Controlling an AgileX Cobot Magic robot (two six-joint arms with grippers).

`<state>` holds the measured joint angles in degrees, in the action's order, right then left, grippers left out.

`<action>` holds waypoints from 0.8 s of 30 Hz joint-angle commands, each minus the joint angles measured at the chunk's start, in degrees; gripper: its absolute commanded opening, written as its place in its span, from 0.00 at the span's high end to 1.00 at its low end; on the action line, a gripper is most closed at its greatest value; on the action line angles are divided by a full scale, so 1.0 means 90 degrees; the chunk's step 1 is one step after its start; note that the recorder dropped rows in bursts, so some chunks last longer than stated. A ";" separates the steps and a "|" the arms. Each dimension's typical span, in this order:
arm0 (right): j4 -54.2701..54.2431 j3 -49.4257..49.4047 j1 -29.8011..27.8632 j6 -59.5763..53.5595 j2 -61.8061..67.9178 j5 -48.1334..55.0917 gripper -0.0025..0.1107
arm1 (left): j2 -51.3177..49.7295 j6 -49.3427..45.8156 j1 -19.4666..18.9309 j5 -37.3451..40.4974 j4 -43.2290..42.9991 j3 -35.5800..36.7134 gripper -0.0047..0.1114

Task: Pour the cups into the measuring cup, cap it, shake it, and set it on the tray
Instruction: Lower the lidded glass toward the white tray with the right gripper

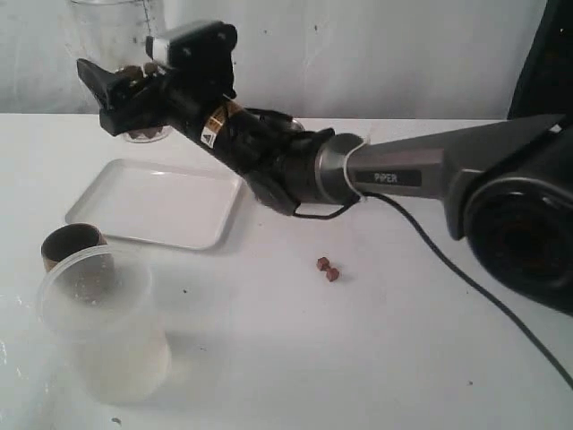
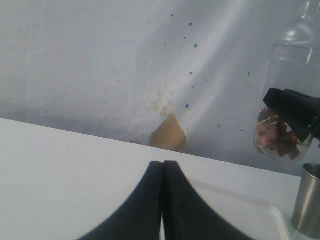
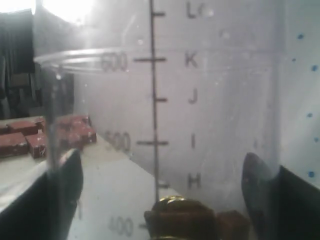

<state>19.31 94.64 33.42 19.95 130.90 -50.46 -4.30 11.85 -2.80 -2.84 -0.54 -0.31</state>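
The clear wall of the measuring cup (image 3: pixel 210 115) is filling the right wrist view. Its printed scale is reading 600, 500 and 400 going down, with the letters L, K, J, I and H running beside the tick marks. Over on the right, the right arm (image 1: pixel 421 170) is showing PIPER in pale capitals on its grey link. Farther left along it, a yellow-and-white sticker (image 1: pixel 213 128) is carrying a black warning triangle, its small print coming through too tiny to read.

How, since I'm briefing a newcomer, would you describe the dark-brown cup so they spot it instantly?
Find the white tray. Nearer the camera, off its left end, stands a wide cloudy tub. The dark-brown cup sits partly hidden behind that tub: short, round and opaque, unlike the pale see-through tub.
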 commanded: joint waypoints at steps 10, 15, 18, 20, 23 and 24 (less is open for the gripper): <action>-0.0722 0.0062 -0.0101 -0.0635 0.1328 -0.1153 0.98 | 0.0039 -0.0013 0.0011 -0.0063 -0.0016 0.0034 0.96; -0.0774 0.0112 -0.0101 -0.1303 0.1511 -0.1210 0.98 | 0.0039 -0.0013 0.0011 -0.0063 -0.0016 0.0034 0.96; -0.0761 0.0211 -0.0101 -0.1434 0.1578 -0.1098 0.98 | 0.0039 -0.0013 0.0011 -0.0063 -0.0016 0.0034 0.96; -0.0760 0.0283 -0.0101 -0.1498 0.1604 -0.1098 0.98 | 0.0039 -0.0013 0.0011 -0.0063 -0.0016 0.0034 0.96; -0.0749 0.0328 -0.0101 -0.1649 0.1622 -0.1009 0.98 | 0.0039 -0.0013 0.0011 -0.0063 -0.0016 0.0034 0.96; -0.0735 0.0328 -0.0101 -0.1739 0.1622 -0.0958 0.98 | 0.0039 -0.0013 0.0011 -0.0063 -0.0016 0.0034 0.96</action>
<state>12.83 96.89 32.96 6.51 145.69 -57.89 -4.30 11.85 -2.80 -2.84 -0.54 -0.31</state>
